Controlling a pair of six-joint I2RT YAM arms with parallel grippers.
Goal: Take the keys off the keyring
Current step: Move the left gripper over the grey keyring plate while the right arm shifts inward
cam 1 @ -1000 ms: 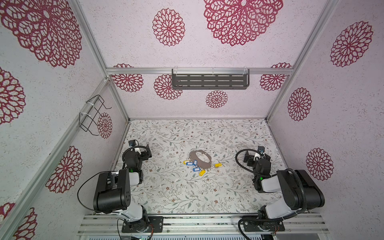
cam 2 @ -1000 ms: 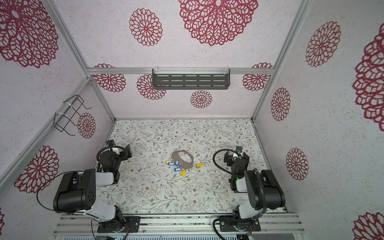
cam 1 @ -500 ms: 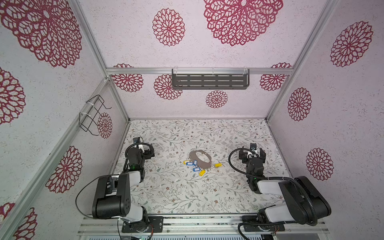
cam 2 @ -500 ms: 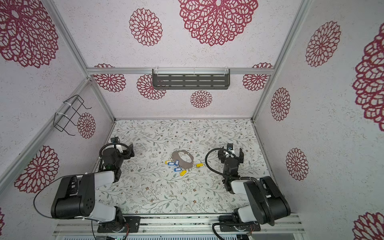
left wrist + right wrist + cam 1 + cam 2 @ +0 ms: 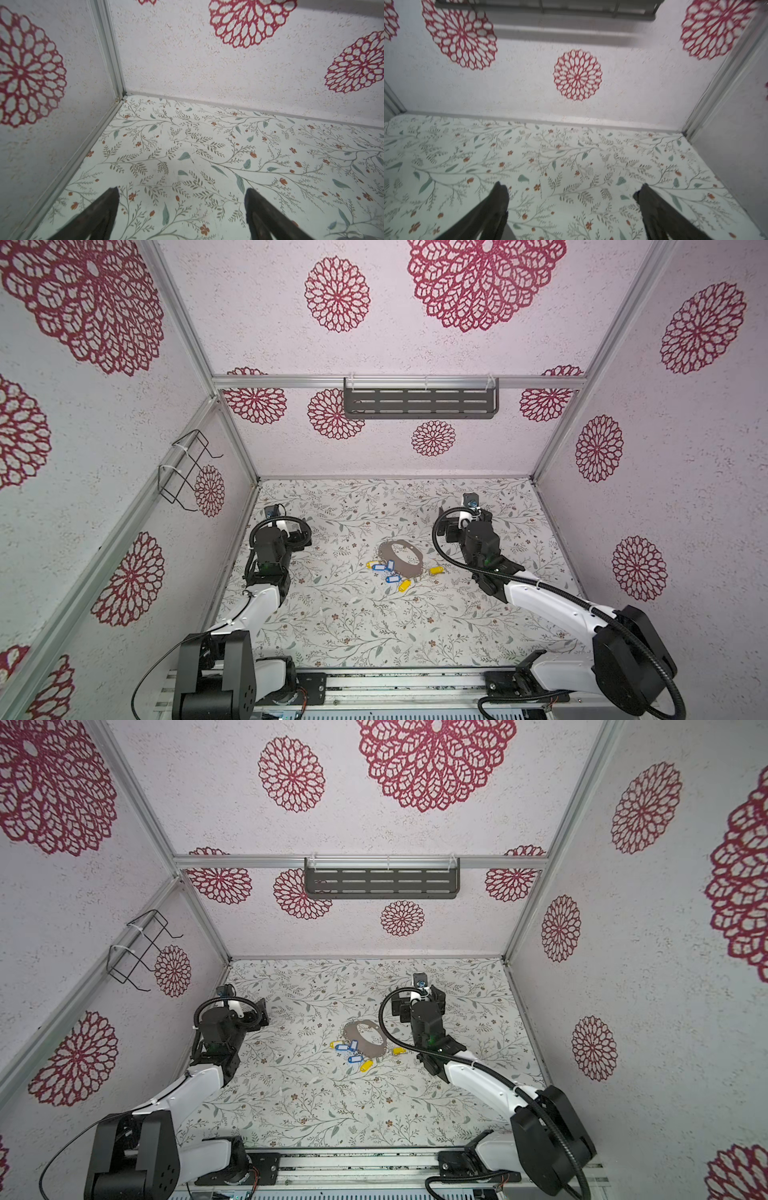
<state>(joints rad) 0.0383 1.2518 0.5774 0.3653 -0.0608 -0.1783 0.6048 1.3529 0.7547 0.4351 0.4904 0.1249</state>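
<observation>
The keyring (image 5: 385,551) (image 5: 351,1031), a flat grey-brown ring, lies mid-floor in both top views. Several keys cluster at its near edge: blue tags (image 5: 390,579) (image 5: 353,1059) and yellow tags (image 5: 435,571) (image 5: 399,1051). My left gripper (image 5: 300,532) (image 5: 258,1013) hovers far to the left of them, open. My right gripper (image 5: 463,522) (image 5: 419,1003) is just right of and behind the keyring, open. Each wrist view shows mostly bare floral floor between spread fingers: left gripper (image 5: 181,190), right gripper (image 5: 572,186). The keyring's edge just shows at the bottom of both wrist views; the keys are out of both.
A grey slotted shelf (image 5: 419,403) hangs on the back wall and a black wire rack (image 5: 183,468) on the left wall. The left gripper is near the left wall's rail (image 5: 83,153). The right wall's corner post (image 5: 708,104) stands beyond the right gripper.
Both arms have unfolded and reached further back. The right gripper has swung left, closer to the keyring. Both grippers stay open; keyring and keys have not moved.
</observation>
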